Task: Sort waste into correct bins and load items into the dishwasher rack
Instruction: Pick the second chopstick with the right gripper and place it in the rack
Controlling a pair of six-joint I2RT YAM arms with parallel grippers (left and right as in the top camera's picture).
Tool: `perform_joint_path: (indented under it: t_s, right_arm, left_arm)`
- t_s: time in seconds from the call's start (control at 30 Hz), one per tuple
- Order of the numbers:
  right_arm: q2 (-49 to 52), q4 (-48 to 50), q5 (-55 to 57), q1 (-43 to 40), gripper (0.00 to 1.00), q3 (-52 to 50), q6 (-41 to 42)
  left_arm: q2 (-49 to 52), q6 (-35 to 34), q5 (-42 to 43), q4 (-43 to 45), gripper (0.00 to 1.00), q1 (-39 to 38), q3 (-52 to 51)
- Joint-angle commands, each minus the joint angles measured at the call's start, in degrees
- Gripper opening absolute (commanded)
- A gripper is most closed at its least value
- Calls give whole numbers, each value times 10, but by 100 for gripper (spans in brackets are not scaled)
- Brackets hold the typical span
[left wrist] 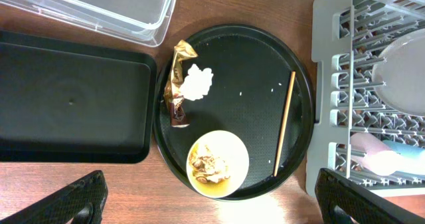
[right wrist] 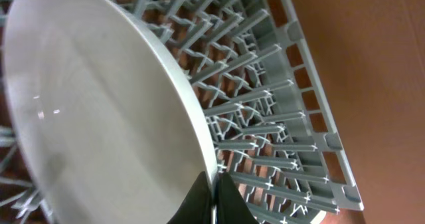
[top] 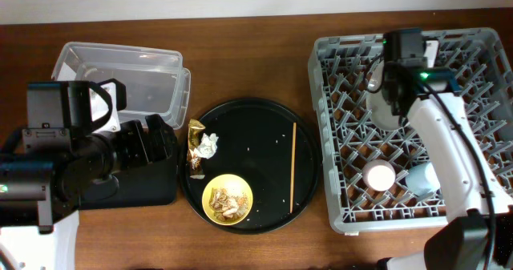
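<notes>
My right gripper [right wrist: 214,197] is shut on the rim of the pale grey plate [right wrist: 99,117] and holds it on edge among the pegs of the dishwasher rack [top: 345,126]. A pink cup [top: 380,175] and a blue cup [top: 421,178] lie in the rack. My left gripper [left wrist: 214,205] is open and empty, high above the table, to the left of the yellow bowl [left wrist: 218,163] of brown food scraps. The gold-brown wrapper [left wrist: 178,78], the white tissue [left wrist: 198,82] and a chopstick [left wrist: 285,121] lie on the round tray. The clear tub [left wrist: 99,4] and the shallow black tray [left wrist: 73,104] are to the left.
The large round black tray [top: 264,118] sits between the bins and the rack on the wooden table [top: 264,246]. My left arm [top: 72,158] covers much of the shallow black tray in the overhead view. The rack also shows in the left wrist view [left wrist: 332,84].
</notes>
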Motion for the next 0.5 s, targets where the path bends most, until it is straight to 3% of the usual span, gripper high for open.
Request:
perform_joint_path:
  t_s: [0.0,0.07,0.13,0.23,0.3,0.47]
  right_arm:
    - [-4,-20,13,49,17,7,4]
    - [-18,-40,13,81,40,9,21]
    - [-50,-69,-16,116,50,25,26]
    - [-98,-95,-266,177,50,41,30]
    - [-86,-123,-407,222,45,24,124]
    - [31,-83,-394,303,44,-76,257]
  left_arm:
    - [0,7,-4,1,99,2,4]
    - [0,7,-4,1,99,2,4]
    - [0,7,-4,-2,99,2,4]
    - [0,7,-4,-6,99,2,4]
    - [0,7,-4,-5,99,2,4]
    - [0,7,-4,-5,99,2,4]
